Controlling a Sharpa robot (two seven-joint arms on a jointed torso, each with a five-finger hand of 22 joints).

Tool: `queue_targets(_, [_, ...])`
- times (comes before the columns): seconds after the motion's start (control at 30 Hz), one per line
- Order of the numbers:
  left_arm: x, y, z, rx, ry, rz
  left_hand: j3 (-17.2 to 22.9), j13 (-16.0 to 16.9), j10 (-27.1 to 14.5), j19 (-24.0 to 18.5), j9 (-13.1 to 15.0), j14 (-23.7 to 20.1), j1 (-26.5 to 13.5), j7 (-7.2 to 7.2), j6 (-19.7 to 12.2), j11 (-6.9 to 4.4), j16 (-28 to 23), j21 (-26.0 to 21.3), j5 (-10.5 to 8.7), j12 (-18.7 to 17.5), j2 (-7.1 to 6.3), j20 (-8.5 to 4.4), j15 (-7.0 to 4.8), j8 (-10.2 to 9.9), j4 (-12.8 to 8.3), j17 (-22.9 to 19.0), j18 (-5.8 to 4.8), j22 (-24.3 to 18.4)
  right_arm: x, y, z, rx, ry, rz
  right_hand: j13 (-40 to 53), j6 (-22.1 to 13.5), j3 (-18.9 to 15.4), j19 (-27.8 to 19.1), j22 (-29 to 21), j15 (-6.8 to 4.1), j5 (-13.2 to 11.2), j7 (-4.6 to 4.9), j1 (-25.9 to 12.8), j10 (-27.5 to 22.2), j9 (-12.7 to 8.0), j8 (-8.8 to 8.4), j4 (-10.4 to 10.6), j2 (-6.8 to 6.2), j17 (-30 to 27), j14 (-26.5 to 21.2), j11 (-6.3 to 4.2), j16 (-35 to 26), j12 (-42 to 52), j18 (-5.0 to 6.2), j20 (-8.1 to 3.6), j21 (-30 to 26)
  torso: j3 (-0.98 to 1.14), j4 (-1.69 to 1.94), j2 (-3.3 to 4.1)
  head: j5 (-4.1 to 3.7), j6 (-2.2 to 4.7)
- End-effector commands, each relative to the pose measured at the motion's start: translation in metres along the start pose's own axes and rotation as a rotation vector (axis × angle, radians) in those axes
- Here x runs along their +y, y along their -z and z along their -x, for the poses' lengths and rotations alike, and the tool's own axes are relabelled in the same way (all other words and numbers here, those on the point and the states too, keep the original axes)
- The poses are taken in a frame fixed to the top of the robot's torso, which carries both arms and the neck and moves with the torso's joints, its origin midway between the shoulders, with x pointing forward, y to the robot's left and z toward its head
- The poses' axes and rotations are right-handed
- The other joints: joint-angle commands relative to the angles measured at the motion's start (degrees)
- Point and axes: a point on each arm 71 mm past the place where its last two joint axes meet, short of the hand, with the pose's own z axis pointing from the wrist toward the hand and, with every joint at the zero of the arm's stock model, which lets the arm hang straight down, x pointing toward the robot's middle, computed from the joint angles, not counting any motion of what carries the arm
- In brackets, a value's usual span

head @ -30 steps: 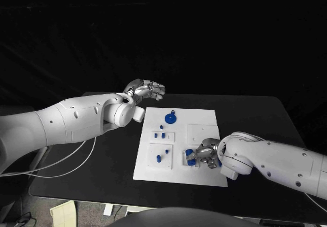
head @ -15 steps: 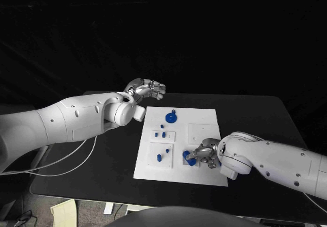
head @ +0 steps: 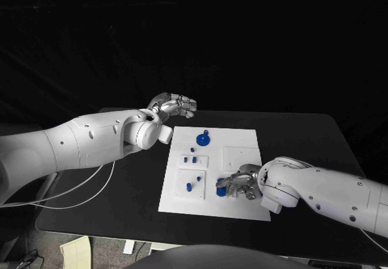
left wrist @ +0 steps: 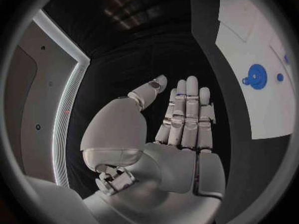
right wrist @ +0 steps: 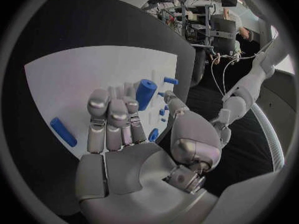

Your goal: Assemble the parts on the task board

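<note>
white arms [head: 77,143], silver hand [left wrist: 181,119] (segmented fingers)

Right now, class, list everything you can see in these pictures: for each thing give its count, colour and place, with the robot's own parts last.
Table: one, black, under everything.
Board: one, white, mid-table.
Disc: one, blue, on the board's far end.
Cylinders: two, blue, one by the board's right edge, one at the right hand's fingertips; cannot tell if it is held.
Small parts: several, blue, on the board's left half.
Cable: white, hanging below the left arm.
Left hand: one, silver, raised beyond the board's far left corner, holding nothing.
Right hand: one, silver, over the board's near end.
</note>
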Motion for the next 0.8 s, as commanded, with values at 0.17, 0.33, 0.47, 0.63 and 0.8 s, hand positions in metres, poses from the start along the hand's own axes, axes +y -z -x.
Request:
queue_targets(0.17, [-0.0016,-0.0004,-0.002,0.013,0.008,-0.007,-0.05,-0.08,-0.35,0.34,-0.06,0.32,0.06,0.07,-0.42,0.02,-0.27,-0.26,-0.08,-0.22,-0.38,0.14,-0.1,0.33,0.26,0.12,0.37,0.08,0.0019,0.0044,-0.0054,0.031,0.025,0.053,0.14,0.31,-0.52,-0.51,0.54,-0.03,-0.04,0.22,0.11,0.02,0.09,-0.36,-0.9,1.27,0.13,-0.06,-0.09,-0.46,-0.45,3.94,-0.48,-0.19,0.01,-0.01,-0.02,-0.11,0.14])
queue_targets(0.33, [-0.0016,-0.0002,-0.0018,0.013,0.008,-0.006,-0.05,-0.09,-0.35,0.34,-0.07,0.32,0.08,0.07,-0.43,0.02,-0.29,-0.27,-0.08,-0.22,-0.38,0.13,-0.1,0.33,0.26,0.14,0.38,0.09,-0.002,0.0067,-0.0024,0.005,0.072,0.071,0.25,0.61,0.13,-0.3,0.51,-0.08,-0.02,0.17,1.84,0.27,0.16,-0.37,-2.31,1.74,0.19,0.08,-0.14,-0.51,-0.46,3.94,-0.55,-0.11,0.01,-0.01,-0.01,-0.18,0.16])
queue_targets(0.47, [-0.0015,0.0,-0.001,0.01,0.008,-0.006,-0.04,-0.09,-0.36,0.35,-0.07,0.32,0.09,0.07,-0.43,0.02,-0.31,-0.28,-0.08,-0.22,-0.37,0.13,-0.1,0.33,0.27,0.16,0.38,0.1,-0.0033,0.0093,-0.0032,0.003,0.087,0.078,0.36,0.97,2.37,0.12,0.42,-0.14,-0.01,0.11,6.11,0.62,0.27,-0.37,-4.57,1.43,0.25,0.3,-0.21,-0.58,-0.49,3.92,-0.6,0.01,0.01,-0.04,0.0,-0.16,0.18])
queue_targets(0.63, [-0.0016,0.0,-0.0017,0.013,0.008,-0.006,-0.04,-0.09,-0.36,0.35,-0.07,0.32,0.1,0.07,-0.44,0.01,-0.32,-0.28,-0.08,-0.22,-0.37,0.13,-0.1,0.33,0.27,0.18,0.38,0.1,-0.0032,0.0092,-0.0036,-0.006,0.094,0.078,0.39,1.43,4.37,0.49,0.3,-0.12,-0.04,0.1,9.29,0.93,0.38,-0.27,-5.73,1.47,0.25,0.47,-0.22,-0.67,-0.55,3.93,-0.41,0.07,0.01,-0.04,0.0,-0.19,0.21])
queue_targets(0.8, [-0.0016,0.0,-0.0017,0.013,0.008,-0.006,-0.03,-0.09,-0.35,0.36,-0.08,0.33,0.11,0.07,-0.44,0.01,-0.33,-0.29,-0.08,-0.21,-0.37,0.13,-0.1,0.34,0.26,0.21,0.39,0.11,-0.0034,0.0087,-0.0032,-0.009,0.099,0.074,0.38,2.01,5.69,0.79,0.13,-0.12,-0.06,0.05,9.41,1.33,0.46,-0.17,-4.45,3.13,0.26,0.67,-0.23,-0.76,-0.67,3.82,0.06,0.03,0.02,-0.01,0.01,-0.19,0.22])
